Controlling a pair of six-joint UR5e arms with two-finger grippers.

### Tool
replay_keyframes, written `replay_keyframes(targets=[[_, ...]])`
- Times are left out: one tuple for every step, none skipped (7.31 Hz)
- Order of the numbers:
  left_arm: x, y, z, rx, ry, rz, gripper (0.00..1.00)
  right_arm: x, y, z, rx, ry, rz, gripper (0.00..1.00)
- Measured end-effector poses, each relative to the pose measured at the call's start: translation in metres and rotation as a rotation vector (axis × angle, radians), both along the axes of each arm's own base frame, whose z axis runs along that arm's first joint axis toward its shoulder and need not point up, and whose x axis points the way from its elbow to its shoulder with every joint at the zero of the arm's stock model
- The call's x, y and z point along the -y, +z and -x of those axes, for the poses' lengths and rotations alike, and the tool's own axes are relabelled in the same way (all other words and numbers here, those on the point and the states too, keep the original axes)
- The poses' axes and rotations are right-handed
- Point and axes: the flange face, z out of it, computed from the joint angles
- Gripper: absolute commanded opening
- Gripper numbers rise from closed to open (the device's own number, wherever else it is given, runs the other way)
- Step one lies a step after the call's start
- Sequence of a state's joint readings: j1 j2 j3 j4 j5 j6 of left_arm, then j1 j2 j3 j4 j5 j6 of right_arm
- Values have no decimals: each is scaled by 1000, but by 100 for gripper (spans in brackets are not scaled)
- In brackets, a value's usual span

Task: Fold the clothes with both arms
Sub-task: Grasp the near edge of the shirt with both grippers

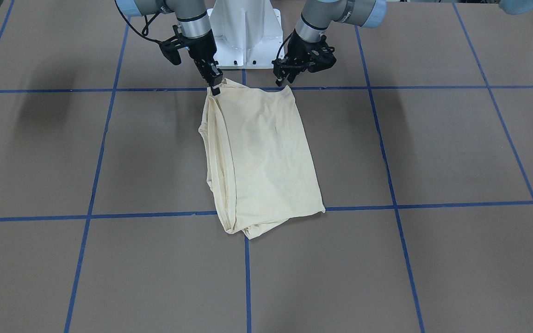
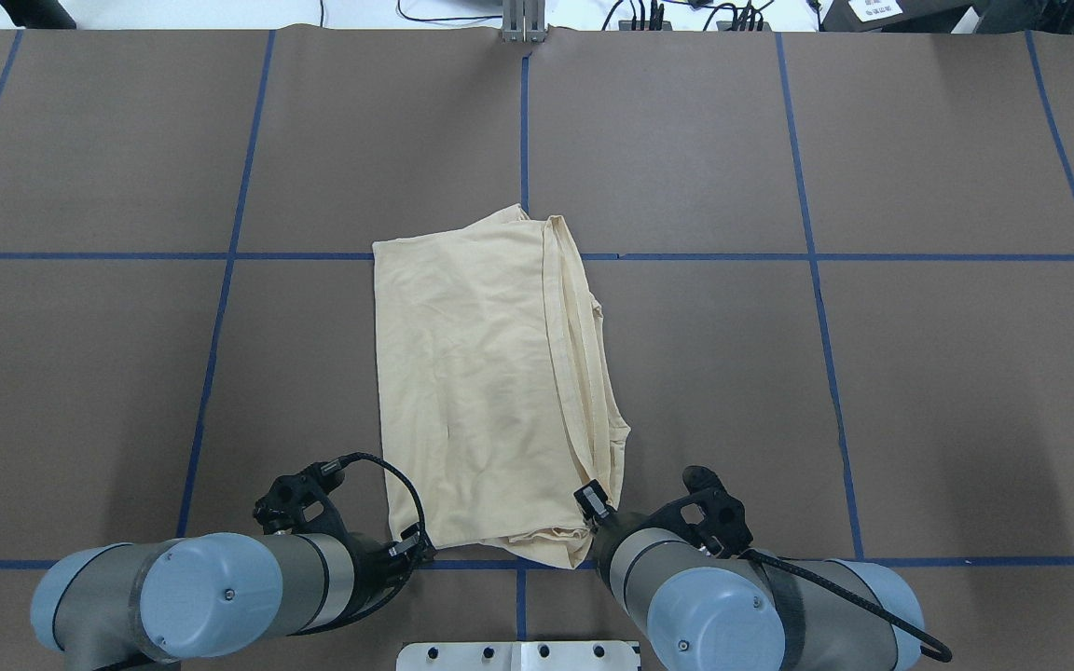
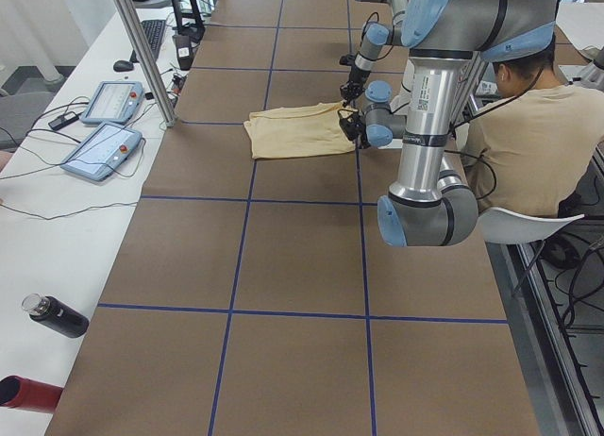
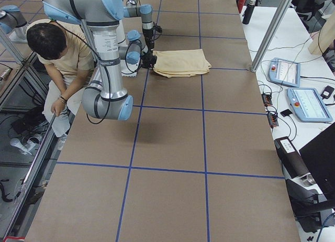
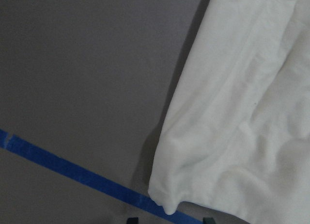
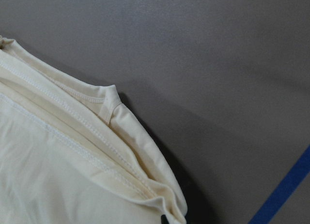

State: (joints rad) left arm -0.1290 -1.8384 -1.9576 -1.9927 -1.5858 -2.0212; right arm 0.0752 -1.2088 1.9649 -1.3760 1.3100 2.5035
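T-shirt [image 1: 259, 157] lies lengthwise away from robot; right end effector [image 1: 214, 87] pinches its corner, left end effector [image 1: 283, 78] spread.

Shirt [image 1: 262, 152] lies on the table [image 1: 433, 148] right in front of the base [image 1: 243, 41]; left pincer [image 1: 284, 77] by its near left corner, right pincer [image 1: 214, 87] on the near right one.
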Motion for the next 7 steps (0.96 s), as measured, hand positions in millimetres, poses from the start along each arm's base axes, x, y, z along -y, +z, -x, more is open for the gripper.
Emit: replay_keyframes(targets=[[1,0,0,1,-1,-1,44,0,0,0,-1,0,0,0],[2,1,0,2,-3,-3,44,0,1,0,-2,0,0,0],[4,2,0,5,-5,-4,44,0,3,0,-5,0,0,0],[6,4,-1,10,-7,-6,41,0,4,-1,-7,-1,1,0],[7,6,-2,14,-10,-6,17,-1,5,-1,-8,-1,1,0],[8,7,-2,17,-10,-6,0,-1,5,-1,-9,-1,1,0],[8,8,-3,19,-11,-6,0,-1,5,-1,-9,-2,1,0]])
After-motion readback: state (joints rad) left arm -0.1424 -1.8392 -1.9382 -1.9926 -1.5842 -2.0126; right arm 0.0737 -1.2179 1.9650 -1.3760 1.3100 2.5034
